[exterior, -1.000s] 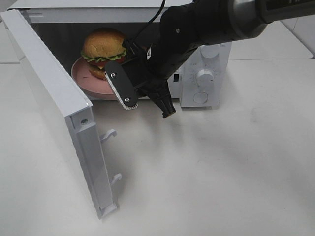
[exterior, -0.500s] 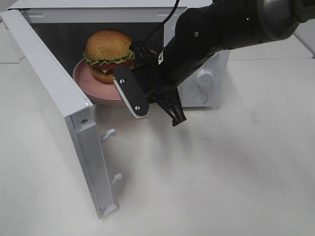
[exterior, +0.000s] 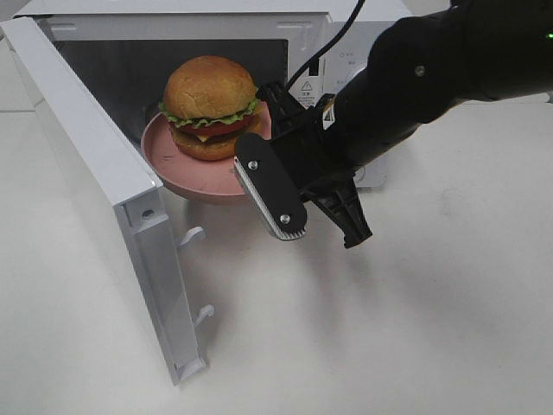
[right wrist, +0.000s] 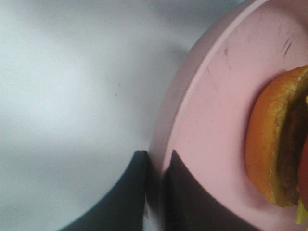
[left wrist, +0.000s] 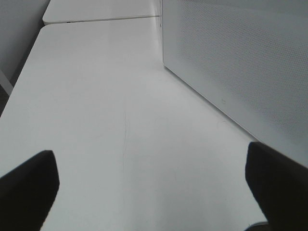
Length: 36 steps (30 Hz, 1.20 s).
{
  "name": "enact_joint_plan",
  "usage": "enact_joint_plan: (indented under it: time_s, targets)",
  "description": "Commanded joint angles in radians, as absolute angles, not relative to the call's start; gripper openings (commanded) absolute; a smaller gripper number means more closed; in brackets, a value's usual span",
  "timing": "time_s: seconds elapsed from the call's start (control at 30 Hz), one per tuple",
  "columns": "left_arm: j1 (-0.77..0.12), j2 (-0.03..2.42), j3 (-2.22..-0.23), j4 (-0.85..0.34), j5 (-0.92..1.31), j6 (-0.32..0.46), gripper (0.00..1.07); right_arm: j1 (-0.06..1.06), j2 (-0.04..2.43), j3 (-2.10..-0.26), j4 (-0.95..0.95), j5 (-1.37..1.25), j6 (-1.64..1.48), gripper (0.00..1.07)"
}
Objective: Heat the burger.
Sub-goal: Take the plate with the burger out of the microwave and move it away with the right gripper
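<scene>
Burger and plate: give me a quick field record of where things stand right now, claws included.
burger: on the pink plate, upright
pink plate: at the microwave opening, rim pinched by the right claw
microwave door: swung open
right claw: shut on the plate rim
left claw: open, holding nothing, over bare table
</scene>
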<state>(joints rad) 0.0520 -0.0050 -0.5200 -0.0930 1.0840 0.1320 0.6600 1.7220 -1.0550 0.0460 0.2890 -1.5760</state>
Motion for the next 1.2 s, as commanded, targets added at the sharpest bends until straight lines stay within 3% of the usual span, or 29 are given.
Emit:
enact_joint_plan:
  time_s: [0.03,1.2]
  targets:
    - [0.054,-0.022,-0.517,-0.095,1.071,0.129,0.98,0.656,1.662,-1.025,0.049,0.202,-1.578,0.0]
    - [0.054,-0.022,-0.517,-0.095,1.071,0.129,0.98,0.656,1.163,-0.636,0.045,0.288,-1.525,0.0]
